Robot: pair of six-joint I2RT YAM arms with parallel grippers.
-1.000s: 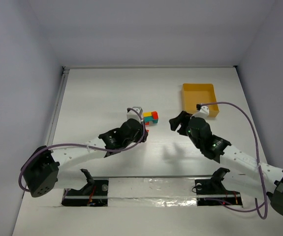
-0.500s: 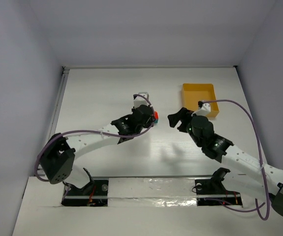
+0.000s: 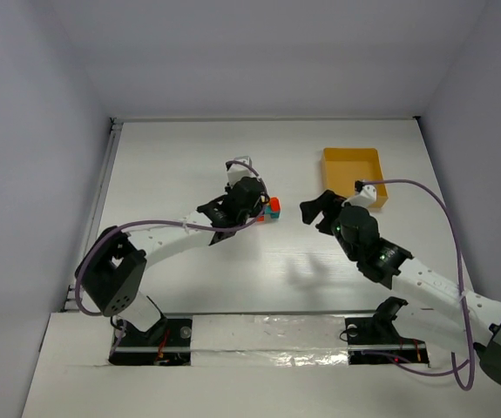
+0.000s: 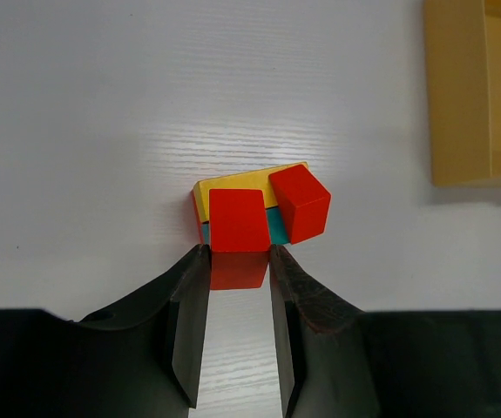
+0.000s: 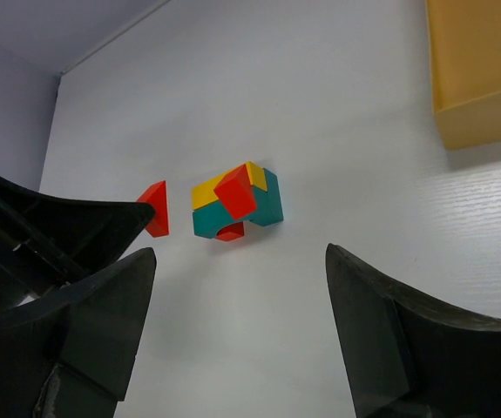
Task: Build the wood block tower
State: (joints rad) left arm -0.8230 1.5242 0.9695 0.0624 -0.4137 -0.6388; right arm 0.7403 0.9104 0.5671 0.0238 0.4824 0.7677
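From above, your left arm reaches from its base at the near left edge far out over the white table (image 3: 180,157). The elbow is low and the wrist is turned right, so the left gripper (image 3: 255,207) ends just left of the wood block tower (image 3: 273,207), which sits mid-table. Your right arm comes in from the near right corner, its forearm slanting left and away. The right gripper (image 3: 316,205) hovers to the right of the tower, apart from it, with the yellow-orange tray (image 3: 353,172) beyond it on the far right. From this height the tower is only a small red and teal patch.

On the left wrist camera, your matte black fingers (image 4: 189,331) are drawn partway together and pinch a smooth painted red block (image 4: 237,222) by its two sides. Beyond it is the tower: a flat yellow bar (image 4: 233,181) over a teal block (image 4: 276,228), with a red cube (image 4: 301,202) sitting askew at the right. The table has fine wood grain and a glossy sheen. The tray's raised rim shows at the far right.

On the right wrist camera, your gripper's two broad black fingers stand wide apart with only bare table between them. The tower lies ahead, teal below, yellow and red on top, with the cube tipped on a corner. The held red block hangs to its left, clear of it. Here it looks wedge-shaped, though it looks square-faced from the other wrist, so its true shape is uncertain.
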